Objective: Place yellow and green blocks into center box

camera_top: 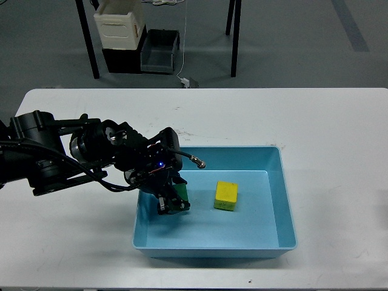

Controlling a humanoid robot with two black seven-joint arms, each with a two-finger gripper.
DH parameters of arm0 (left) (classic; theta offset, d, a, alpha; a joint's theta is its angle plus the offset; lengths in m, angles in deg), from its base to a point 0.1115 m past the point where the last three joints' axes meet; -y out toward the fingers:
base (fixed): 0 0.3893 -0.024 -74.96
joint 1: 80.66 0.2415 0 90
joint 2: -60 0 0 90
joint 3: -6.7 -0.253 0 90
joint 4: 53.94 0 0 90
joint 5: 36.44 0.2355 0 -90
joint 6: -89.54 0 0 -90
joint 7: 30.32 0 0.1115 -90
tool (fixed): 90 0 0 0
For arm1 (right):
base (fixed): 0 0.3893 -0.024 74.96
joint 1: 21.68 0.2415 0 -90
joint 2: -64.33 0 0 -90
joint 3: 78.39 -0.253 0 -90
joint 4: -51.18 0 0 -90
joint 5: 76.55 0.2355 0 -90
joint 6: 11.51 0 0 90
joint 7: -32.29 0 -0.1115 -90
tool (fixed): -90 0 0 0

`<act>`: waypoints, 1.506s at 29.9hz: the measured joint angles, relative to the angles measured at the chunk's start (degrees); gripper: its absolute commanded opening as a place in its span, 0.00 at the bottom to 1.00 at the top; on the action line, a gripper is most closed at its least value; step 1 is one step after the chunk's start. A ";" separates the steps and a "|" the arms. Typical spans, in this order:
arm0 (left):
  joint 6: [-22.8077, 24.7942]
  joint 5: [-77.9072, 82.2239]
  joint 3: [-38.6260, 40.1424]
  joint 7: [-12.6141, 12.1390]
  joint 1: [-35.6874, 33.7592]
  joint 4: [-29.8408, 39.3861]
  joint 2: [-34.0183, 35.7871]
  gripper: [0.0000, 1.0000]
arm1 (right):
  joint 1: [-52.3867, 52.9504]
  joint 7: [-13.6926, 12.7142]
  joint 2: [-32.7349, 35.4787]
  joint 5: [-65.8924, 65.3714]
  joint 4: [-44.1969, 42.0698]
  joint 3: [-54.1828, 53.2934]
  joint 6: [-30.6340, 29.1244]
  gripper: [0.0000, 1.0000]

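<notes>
The blue box (285, 182) sits on the white table at centre right. A yellow block (226, 194) lies on the box floor. My left gripper (173, 202) reaches down into the left part of the box and is shut on a green block (181, 196), held low near the box floor. Whether the block touches the floor I cannot tell. My right arm and its gripper are out of view.
The white table (339, 133) extends all around the box. Beyond the far edge, on the floor, stand table legs (88, 42), a black bin (159, 51) and a cream container (119, 24).
</notes>
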 measured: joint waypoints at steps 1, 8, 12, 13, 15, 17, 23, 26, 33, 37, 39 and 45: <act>0.00 -1.28 0.31 0.01 -0.02 0.00 0.09 1.00 | 0.02 0.00 0.00 0.00 0.09 0.01 -0.12 1.00; 0.00 -23.75 8.88 0.00 -2.37 1.19 1.98 1.00 | 0.59 0.00 0.46 0.00 3.29 -0.12 -0.79 1.00; 0.00 -36.85 13.62 0.00 -3.20 1.55 3.42 1.00 | 3.47 -0.14 0.58 0.02 3.75 0.18 -3.05 1.00; 0.00 -39.27 14.87 0.00 -3.07 1.56 3.60 1.00 | 4.50 -0.23 0.58 0.05 3.75 0.20 -3.99 1.00; 0.00 -43.46 17.49 0.00 -2.23 1.46 3.99 1.00 | 6.44 -0.58 0.48 0.07 3.63 0.39 -5.81 1.00; 0.00 -46.65 19.69 0.00 -1.23 1.37 4.96 1.00 | 8.48 -0.91 0.39 0.33 3.28 0.76 -7.59 1.00; 0.00 -62.20 24.85 0.00 4.58 0.36 8.44 1.00 | 14.35 -5.09 0.12 7.63 3.00 3.28 -9.26 1.00; 0.00 -75.03 28.21 0.00 9.62 -0.73 9.88 1.00 | 16.48 -7.59 -0.31 14.38 2.99 3.84 -9.23 1.00; -0.03 -106.34 31.39 0.01 20.51 -0.58 13.64 1.00 | 17.62 -13.57 -3.82 30.86 3.01 3.88 -8.76 1.00; -0.26 -122.04 31.69 0.00 25.44 1.74 15.71 1.00 | 15.77 -15.52 -6.07 36.40 3.32 3.57 -8.62 1.00; -1.51 -130.50 31.80 0.01 27.33 2.92 16.08 1.00 | 13.90 -16.16 -7.09 38.46 3.64 3.35 -8.62 1.00; -4.43 -150.71 31.82 0.01 32.57 4.81 16.55 1.00 | 7.73 -16.52 -10.14 43.65 4.93 3.07 -8.55 1.00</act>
